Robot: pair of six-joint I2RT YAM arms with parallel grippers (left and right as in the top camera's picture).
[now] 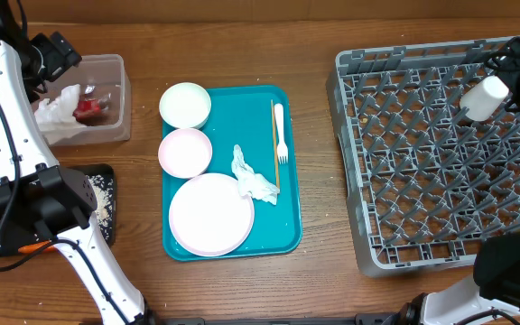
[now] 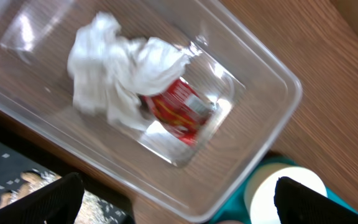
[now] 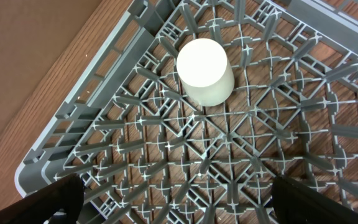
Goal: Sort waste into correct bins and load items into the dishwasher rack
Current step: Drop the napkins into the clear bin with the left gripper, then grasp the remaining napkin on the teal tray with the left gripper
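My left hand (image 2: pixel 179 202) is hanging released above the clear tub (image 2: pixel 260 74), napkin (image 2: pixel 117 74) and wrapper (image 2: pixel 176 112) lying inside; swinging away at this height, I'm clear of its wall.

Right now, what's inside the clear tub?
The clear tub holds a crumpled white napkin and a red-and-white wrapper. One end of the wrapper is tucked under the napkin. Anything else beneath the napkin is covered and can't be seen.

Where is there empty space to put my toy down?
Bare table between the teal tray and the dishwasher rack. The rack is mostly free; one cup stands in it. The tray is crowded: bowls, plate, napkin.
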